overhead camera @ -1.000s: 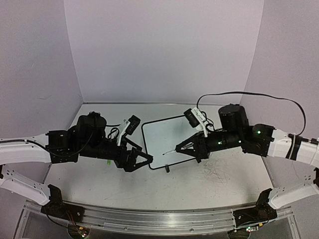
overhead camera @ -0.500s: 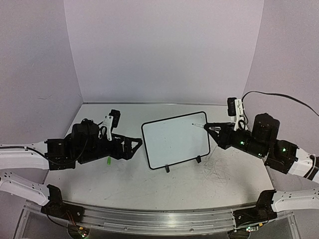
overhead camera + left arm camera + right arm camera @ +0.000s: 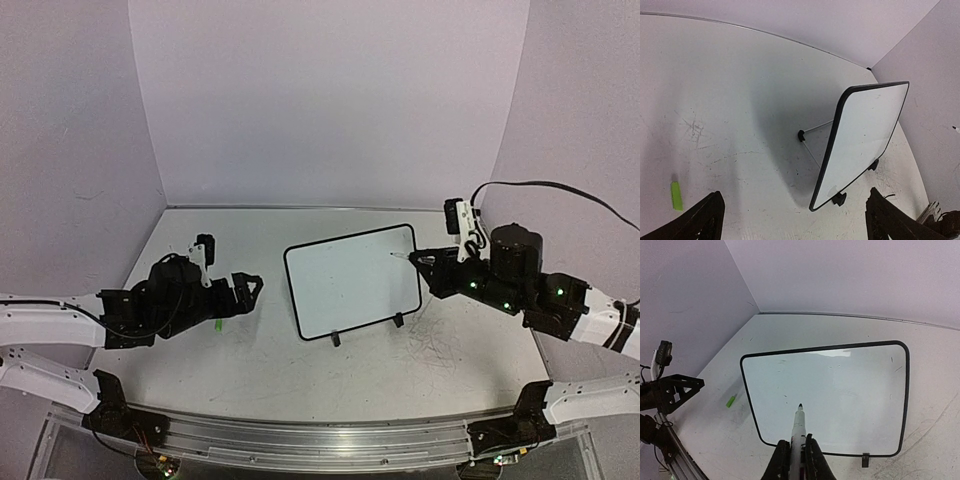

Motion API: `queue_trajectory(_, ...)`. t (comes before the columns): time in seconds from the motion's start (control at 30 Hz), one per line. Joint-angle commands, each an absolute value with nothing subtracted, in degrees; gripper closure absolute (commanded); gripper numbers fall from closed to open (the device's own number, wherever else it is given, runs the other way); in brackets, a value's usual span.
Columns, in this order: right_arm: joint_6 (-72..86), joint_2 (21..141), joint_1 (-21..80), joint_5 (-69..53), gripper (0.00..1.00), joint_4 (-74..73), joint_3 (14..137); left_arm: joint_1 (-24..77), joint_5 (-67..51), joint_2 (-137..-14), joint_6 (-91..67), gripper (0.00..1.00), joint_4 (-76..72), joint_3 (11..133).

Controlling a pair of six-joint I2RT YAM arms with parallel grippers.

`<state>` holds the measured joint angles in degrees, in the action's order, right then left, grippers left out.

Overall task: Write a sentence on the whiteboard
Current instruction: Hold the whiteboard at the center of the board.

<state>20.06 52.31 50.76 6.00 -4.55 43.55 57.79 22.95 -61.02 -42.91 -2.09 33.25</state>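
Between the right gripper's fingers sits a white marker, clamped tight with its dark tip pointing forward. That arm reaches in low from the right side of the table, the gripper level and aimed left. The marker's tip lies over the upper right part of the whiteboard; whether it touches the surface cannot be told.

The left gripper is spread as wide as it goes, with nothing between its fingers. Its arm stretches low across the left of the table and points right at the board's left edge, well apart from it. A small green piece lies on the table just beside this gripper, on the near side.

The whiteboard stands tilted back on two black feet near the middle of the table, between the two grippers. Its face shows only a few faint specks and short strokes, none readable as words. Grey scuff marks cross the table near the board's right foot.
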Motion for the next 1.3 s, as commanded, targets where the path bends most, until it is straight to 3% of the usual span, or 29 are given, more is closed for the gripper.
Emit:
queue_trajectory(0.0, 14.98, 54.55, 50.62, 4.76, 1.00, -6.34, 48.80, 57.57, 25.95, -59.24, -51.49, 0.00, -3.61, 31.44)
queue_trajectory(0.27, 10.01, 57.24, 50.62, 5.71, 1.00, -4.55, 49.68, 57.22, 28.02, -58.25, -58.34, 0.01, -6.37, 28.10)
queue_trajectory(0.77, 6.91, 62.66, 50.71, 10.32, 1.00, -0.44, 51.51, 45.18, 2.60, -65.02, -42.61, 0.00, -23.83, 28.04)
queue_trajectory(0.93, 2.71, 67.38, 50.79, 1.90, 1.00, 2.38, 53.95, 44.98, -3.79, -70.36, -39.84, 0.04, -32.25, 28.22)
queue_trajectory(1.07, 3.13, 67.77, 51.02, -7.15, 1.00, 13.70, 48.62, 44.13, -7.45, -75.17, -40.03, 0.06, -37.14, 29.26)
queue_trajectory(1.27, 2.96, 72.98, 52.89, -2.14, 1.00, 17.40, 48.93, 43.85, -9.66, -78.34, -40.60, 0.07, -40.40, 30.58)
